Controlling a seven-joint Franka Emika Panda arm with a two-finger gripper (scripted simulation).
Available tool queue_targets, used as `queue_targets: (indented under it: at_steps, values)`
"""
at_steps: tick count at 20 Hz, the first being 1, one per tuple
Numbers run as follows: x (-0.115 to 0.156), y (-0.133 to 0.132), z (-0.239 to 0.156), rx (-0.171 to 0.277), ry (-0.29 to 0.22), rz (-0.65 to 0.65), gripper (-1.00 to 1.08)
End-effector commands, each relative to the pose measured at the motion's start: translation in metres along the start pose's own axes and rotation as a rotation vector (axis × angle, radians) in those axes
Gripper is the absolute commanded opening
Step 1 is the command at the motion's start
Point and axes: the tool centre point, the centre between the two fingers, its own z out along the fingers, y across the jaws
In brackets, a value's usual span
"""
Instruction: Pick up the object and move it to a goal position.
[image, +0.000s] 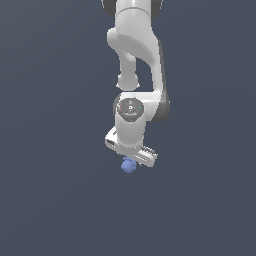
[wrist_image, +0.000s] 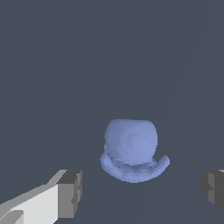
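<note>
Spreading wide, the gripper (wrist_image: 140, 190) held its two grey-padded fingers (wrist_image: 70, 192) well apart in the wrist view, with bare room on either side of the object (wrist_image: 131, 148). That object sat between and just beyond the fingertips, touching neither: a periwinkle-blue lump, smooth and rounded above, with a curled rim flaring round its base. In the exterior view it (image: 128, 165) showed just under the white, glossy hand (image: 132, 150), near the lower edge of the finger rail. Beyond lay a flat, matte slate-grey surface (image: 55, 200), featureless and open all round. Whether the lump rested on it could not be told.
</note>
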Motion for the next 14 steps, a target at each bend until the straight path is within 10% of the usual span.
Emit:
queue_targets:
  at_steps: [1,14]
  values:
    - [0.003,0.001,0.003,-0.001,0.002,0.025,1.0]
    - [0.004,0.001,0.029,-0.002,0.002,0.036,1.0]
